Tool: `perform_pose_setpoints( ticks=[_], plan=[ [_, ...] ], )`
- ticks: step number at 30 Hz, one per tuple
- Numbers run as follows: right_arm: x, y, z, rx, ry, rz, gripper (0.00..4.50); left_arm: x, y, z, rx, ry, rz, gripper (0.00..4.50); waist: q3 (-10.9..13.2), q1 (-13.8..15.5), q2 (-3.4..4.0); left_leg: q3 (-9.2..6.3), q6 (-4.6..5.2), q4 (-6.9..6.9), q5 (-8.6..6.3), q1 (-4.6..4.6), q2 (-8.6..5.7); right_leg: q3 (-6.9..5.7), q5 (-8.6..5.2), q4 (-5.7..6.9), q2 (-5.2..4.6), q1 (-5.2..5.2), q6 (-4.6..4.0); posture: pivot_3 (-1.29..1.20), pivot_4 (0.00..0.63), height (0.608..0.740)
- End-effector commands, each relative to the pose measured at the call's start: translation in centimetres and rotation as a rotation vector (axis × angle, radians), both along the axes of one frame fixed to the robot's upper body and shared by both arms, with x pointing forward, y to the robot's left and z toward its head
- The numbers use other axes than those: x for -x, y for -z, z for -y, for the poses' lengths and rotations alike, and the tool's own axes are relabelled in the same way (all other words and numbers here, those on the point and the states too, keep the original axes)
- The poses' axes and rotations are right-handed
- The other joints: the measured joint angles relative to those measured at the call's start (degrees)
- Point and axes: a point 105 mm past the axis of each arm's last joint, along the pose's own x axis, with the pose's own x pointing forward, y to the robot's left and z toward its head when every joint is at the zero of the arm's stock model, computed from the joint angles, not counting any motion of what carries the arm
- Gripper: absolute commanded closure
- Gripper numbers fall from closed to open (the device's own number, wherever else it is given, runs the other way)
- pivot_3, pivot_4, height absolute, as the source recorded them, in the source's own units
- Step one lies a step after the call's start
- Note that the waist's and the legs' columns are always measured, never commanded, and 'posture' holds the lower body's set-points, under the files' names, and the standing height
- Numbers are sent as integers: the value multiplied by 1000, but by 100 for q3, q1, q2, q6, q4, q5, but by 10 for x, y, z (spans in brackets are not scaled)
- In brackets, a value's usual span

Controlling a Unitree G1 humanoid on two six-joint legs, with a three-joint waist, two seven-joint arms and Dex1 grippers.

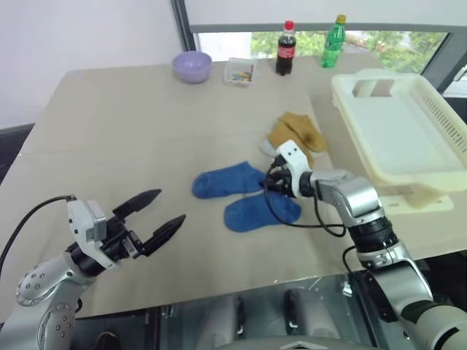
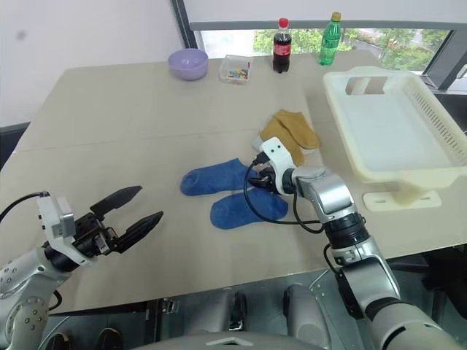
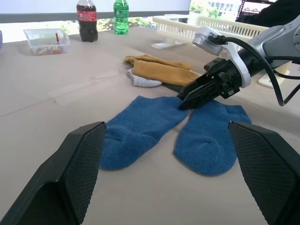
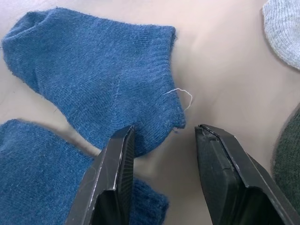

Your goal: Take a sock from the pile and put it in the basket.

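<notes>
Two bright blue socks lie flat mid-table, one farther (image 1: 222, 182) and one nearer (image 1: 259, 210). Behind them is the pile (image 1: 299, 131) of mustard-yellow socks, with a pale grey sock (image 4: 286, 28) and a dark green one (image 4: 288, 159) at its edge. My right gripper (image 4: 164, 129) points down at the farther sock's cuff (image 4: 159, 117). It is partly open and closing, the cuff corner lies between its fingers, and it grips nothing. My left gripper (image 1: 169, 206) hovers wide open over the table's near left, holding nothing. The cream basket (image 1: 438, 109) stands at the right.
At the far edge stand a lilac bowl (image 1: 192, 65), a small clear box (image 1: 239, 71), a cola bottle (image 1: 285, 47) and a green bottle (image 1: 334, 41). The basket rests on a cream stand (image 1: 408, 200) near the table's right edge.
</notes>
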Motion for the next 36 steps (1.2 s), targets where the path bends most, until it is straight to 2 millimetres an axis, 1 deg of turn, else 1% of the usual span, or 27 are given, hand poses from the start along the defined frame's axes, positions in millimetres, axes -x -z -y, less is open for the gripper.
perform_pose_setpoints(
  ticks=[1,2,3,4,5,9,12,14,16,19,22,26,28,33,34,35,36],
  plan=[
    [2,-6,-7,-24,-24,10,2971,2,-3,0,-18,5,15,0,0,0,0,0,0,0,0,0,0,0,0,0,0,0,0,0,150,740],
    [2,-6,-7,-26,-25,11,3252,2,-4,0,-14,5,15,0,1,0,1,-1,1,0,-1,0,0,0,0,1,0,0,0,0,150,740],
    [3,-6,-7,-27,-25,11,3790,2,-3,0,-14,5,15,0,1,0,1,-1,5,0,-3,0,0,0,0,1,0,0,0,0,150,740],
    [3,-6,-8,-28,-26,12,4190,2,-3,0,-15,4,15,0,1,0,1,-1,9,0,-6,0,0,0,0,1,0,0,0,0,150,740],
    [3,-6,-8,-28,-27,12,4406,2,-3,-1,-17,4,14,0,1,1,1,-1,8,0,-5,0,0,0,0,1,0,0,0,0,150,740],
    [3,-6,-8,-29,-26,14,4406,2,-2,0,-20,4,10,0,1,2,1,-1,6,-1,-4,-1,0,0,0,-1,-1,0,0,0,150,740],
    [2,-8,-7,-33,-20,19,4406,-4,-1,0,-4,-18,-4,0,1,6,2,-1,6,-1,-4,-1,0,0,0,-1,-2,0,0,0,150,740],
    [1,-7,-7,-29,-22,21,4406,-16,5,0,9,-69,-43,0,3,20,4,-2,7,-1,-5,0,0,-1,0,0,-2,0,0,0,150,740],
    [1,-7,-8,-26,-23,23,4406,-33,12,1,21,-133,-106,0,3,37,4,-6,10,0,-5,0,-1,-4,0,2,-2,2,1,0,150,740],
    [1,-7,-8,-15,-28,34,4406,-56,28,0,41,-220,-280,0,3,29,5,-6,10,1,-4,0,-4,-5,12,7,3,2,20,0,150,740],
    [0,-9,-9,-24,-19,41,4406,-76,35,0,4,-314,-299,0,3,32,2,-8,2,1,1,0,-5,-6,14,8,34,2,24,0,150,740],
    [0,-9,-10,-27,-14,45,4406,-91,49,1,-3,-377,-377,0,3,20,2,-2,-3,1,4,0,-6,2,14,9,38,0,25,0,150,740],
    [1,-9,-10,-27,-13,47,4406,-97,52,4,-23,-386,-398,0,3,26,0,-3,-3,1,4,-1,-5,1,14,9,40,0,25,0,150,740],
    [0,-11,-8,-27,-4,54,4406,-102,59,10,-107,-365,-414,0,3,37,1,-3,-9,2,8,5,-6,4,14,21,38,1,25,0,150,740],
    [-1,-11,-8,-27,-3,55,4500,-104,61,11,-123,-370,-420,521,3,37,1,-2,-12,2,9,8,-6,5,14,24,38,0,25,0,150,740],
    [-1,-11,-8,-26,-2,57,4500,-105,63,11,-157,-376,-424,527,3,55,1,-2,-13,2,10,8,-6,5,14,25,37,0,24,0,150,740],
    [-1,-11,-9,-27,-2,58,4500,-105,65,11,-204,-375,-426,714,3,64,1,-8,-18,2,13,12,-5,2,13,34,36,0,23,0,150,740]
  ],
)
